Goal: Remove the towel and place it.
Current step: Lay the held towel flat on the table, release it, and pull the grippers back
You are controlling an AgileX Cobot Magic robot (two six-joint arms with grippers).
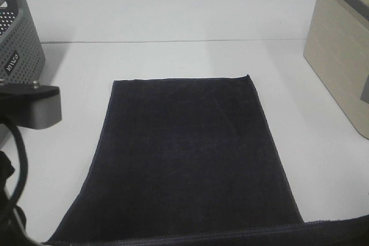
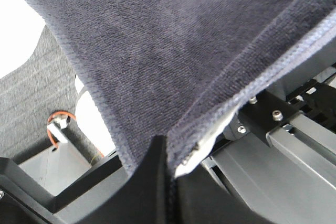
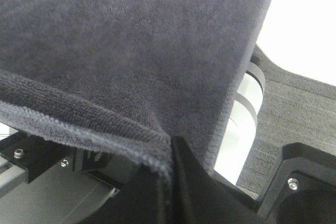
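The towel [image 1: 190, 154], dark navy-black terry cloth with hemmed edges, lies spread flat on the white table [image 1: 173, 56], its long side running from the middle to the near edge. Its near end rises out of the bottom of the high view. In the left wrist view my left gripper [image 2: 169, 156] is shut on one near corner of the towel [image 2: 173, 40], with the hem pinched between the black fingers. In the right wrist view my right gripper [image 3: 170, 153] is shut on the other near corner of the towel [image 3: 131, 40]. Neither gripper's fingers show in the high view.
A grey perforated basket [image 1: 17, 38] stands at the back left. A beige bin [image 1: 340, 56] stands at the right edge. A grey part of the left arm [image 1: 34, 105] with black cables hangs over the left side. A seam [image 1: 173, 41] crosses the table behind the towel.
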